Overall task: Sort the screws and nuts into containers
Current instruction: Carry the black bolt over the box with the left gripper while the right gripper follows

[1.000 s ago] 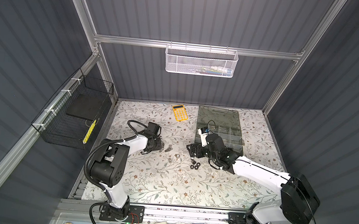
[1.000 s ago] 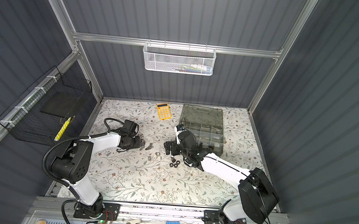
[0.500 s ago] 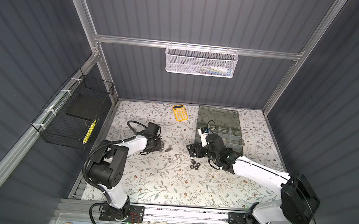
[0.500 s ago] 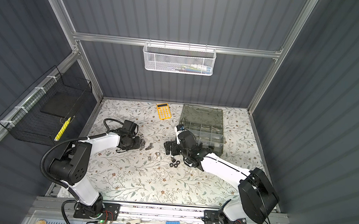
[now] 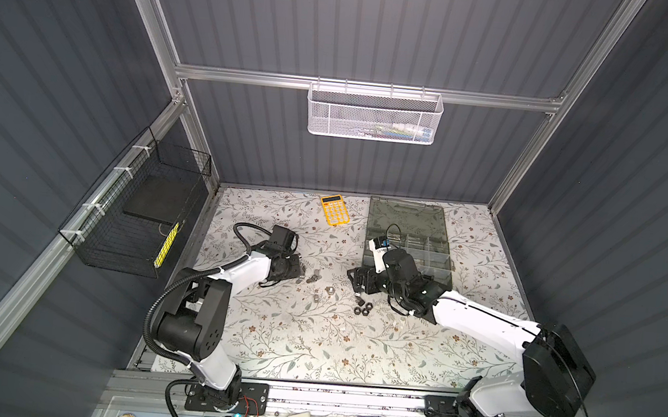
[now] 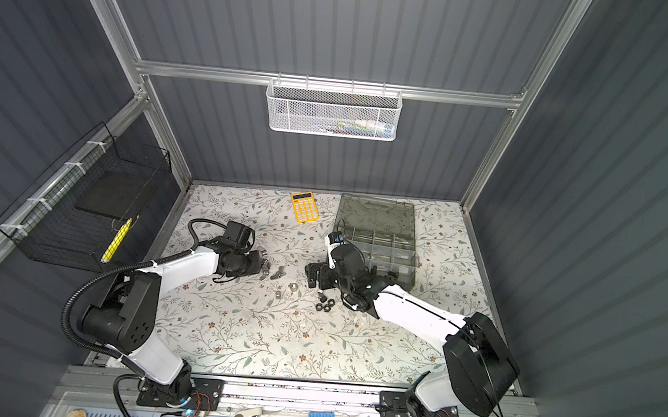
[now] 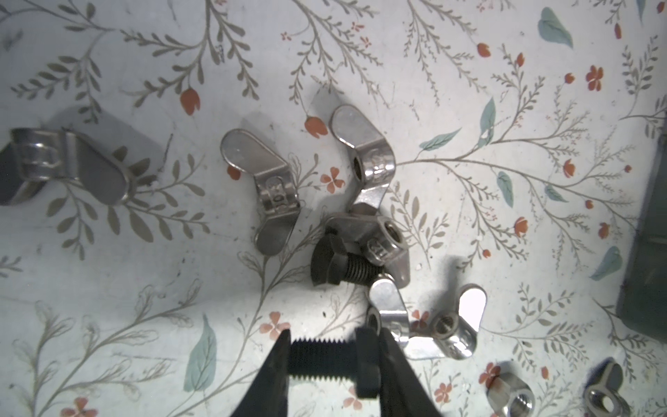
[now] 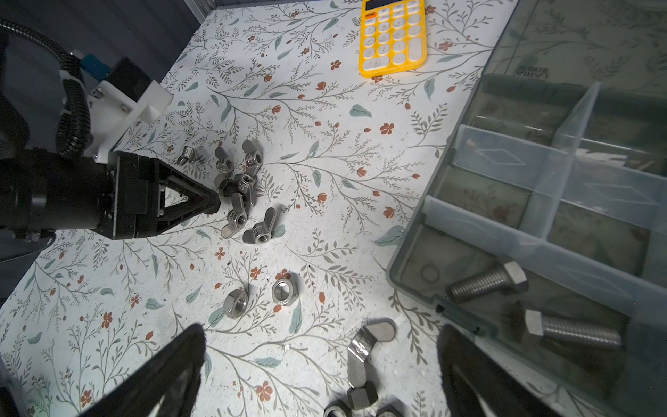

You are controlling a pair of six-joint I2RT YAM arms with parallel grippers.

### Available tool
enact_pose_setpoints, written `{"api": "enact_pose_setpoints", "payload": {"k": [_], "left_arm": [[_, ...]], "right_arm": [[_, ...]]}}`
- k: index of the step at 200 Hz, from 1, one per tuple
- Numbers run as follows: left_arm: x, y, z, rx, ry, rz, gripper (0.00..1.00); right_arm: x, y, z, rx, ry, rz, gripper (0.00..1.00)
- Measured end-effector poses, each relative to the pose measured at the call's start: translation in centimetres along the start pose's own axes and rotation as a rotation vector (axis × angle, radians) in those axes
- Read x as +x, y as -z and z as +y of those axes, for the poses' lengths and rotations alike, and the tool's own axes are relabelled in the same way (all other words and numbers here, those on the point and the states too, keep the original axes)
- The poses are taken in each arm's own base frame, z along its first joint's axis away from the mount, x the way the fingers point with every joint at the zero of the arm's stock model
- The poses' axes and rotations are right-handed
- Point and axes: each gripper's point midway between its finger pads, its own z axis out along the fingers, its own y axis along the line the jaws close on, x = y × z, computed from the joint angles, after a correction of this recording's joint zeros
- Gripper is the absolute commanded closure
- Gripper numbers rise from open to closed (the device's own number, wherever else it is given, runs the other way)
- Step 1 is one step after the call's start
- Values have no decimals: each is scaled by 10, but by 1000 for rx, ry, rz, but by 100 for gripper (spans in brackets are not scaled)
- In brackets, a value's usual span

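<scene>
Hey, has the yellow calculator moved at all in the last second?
No. The calculator lies in the same spot, just left of the grey box, in both top views.

Yellow calculator (image 5: 335,210), white mesh basket (image 5: 374,117)

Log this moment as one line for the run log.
left gripper: shut on black screw | right gripper: open, empty | box: two silver screws inside

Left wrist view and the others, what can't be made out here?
- Black screw in the left end effector: ends covered by each finger, left wrist view.
- Black nuts: cut off by the right wrist view's edge.
- Box: far compartments cut off, same view.
- White basket contents: blurred behind mesh, both top views.
</scene>
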Motion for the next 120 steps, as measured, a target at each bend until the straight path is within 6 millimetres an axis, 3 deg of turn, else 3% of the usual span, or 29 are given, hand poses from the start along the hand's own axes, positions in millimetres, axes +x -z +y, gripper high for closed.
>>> {"api": "enact_pose_setpoints", "payload": {"k": [63, 120], "left_arm": [[9, 4, -16, 18, -25, 12, 63], [6, 16, -55, 62, -92, -7, 63]], "right_arm": [[-1, 0, -2, 9, 0, -4, 1], [5, 0, -10, 32, -4, 1, 1]]}}
